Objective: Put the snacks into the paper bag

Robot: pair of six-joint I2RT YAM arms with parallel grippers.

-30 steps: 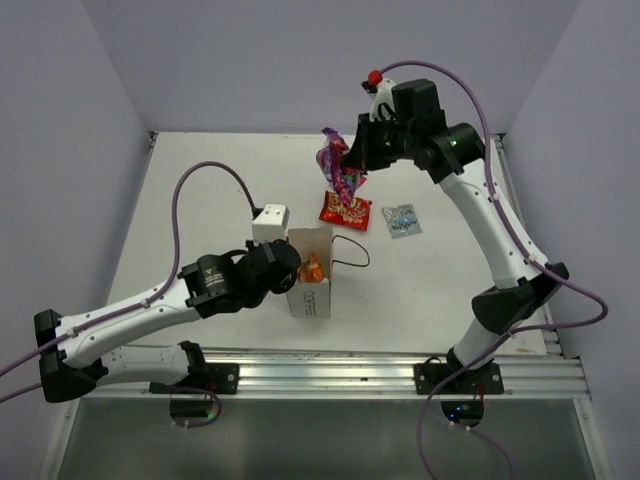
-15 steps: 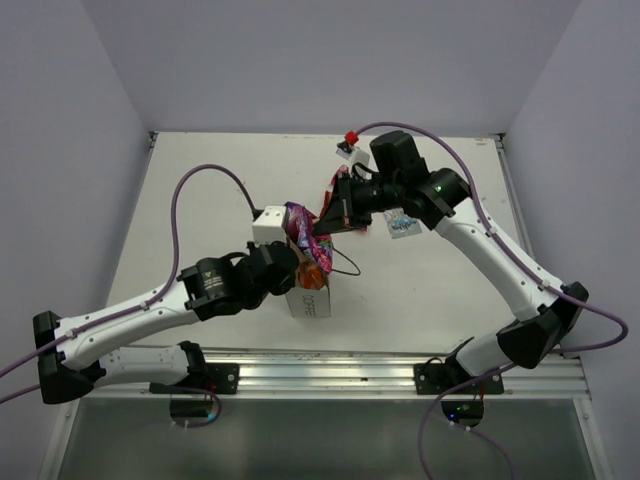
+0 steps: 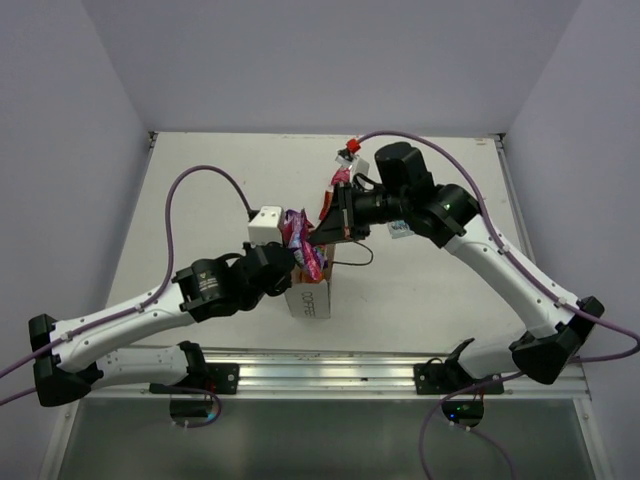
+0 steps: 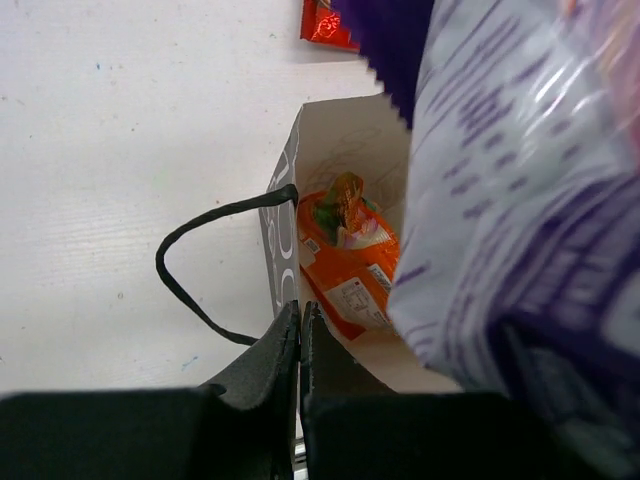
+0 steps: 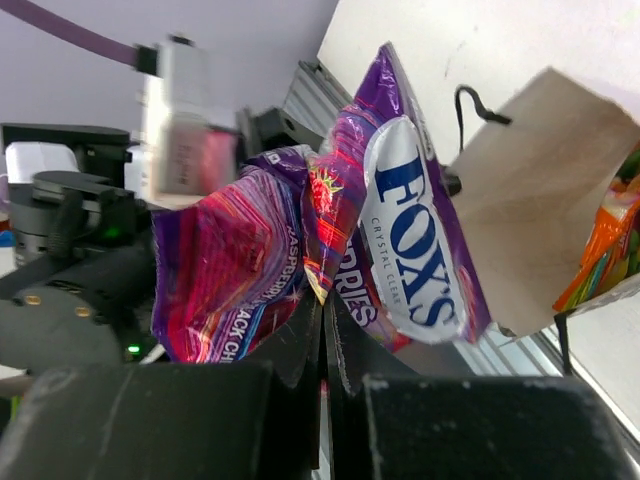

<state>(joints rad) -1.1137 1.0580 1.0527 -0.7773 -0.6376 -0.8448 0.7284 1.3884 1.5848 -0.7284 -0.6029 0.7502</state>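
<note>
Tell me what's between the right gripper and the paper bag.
The purple Fox's packet, pinched in the right gripper, hangs between it and the paper bag. The right wrist view shows this best.

Count: 1 white boxy paper bag (image 3: 310,298), near centre, with 2 black loop handles (image 4: 161,262). Crinkly foil snack packets, 4 made out: 1 orange packet (image 4: 345,265), 1 red packet (image 4: 325,25) far, 1 pale blue-clear packet (image 3: 400,230) far right, 1 purple-pink packet (image 5: 415,240), possibly two, can't tell.
</note>
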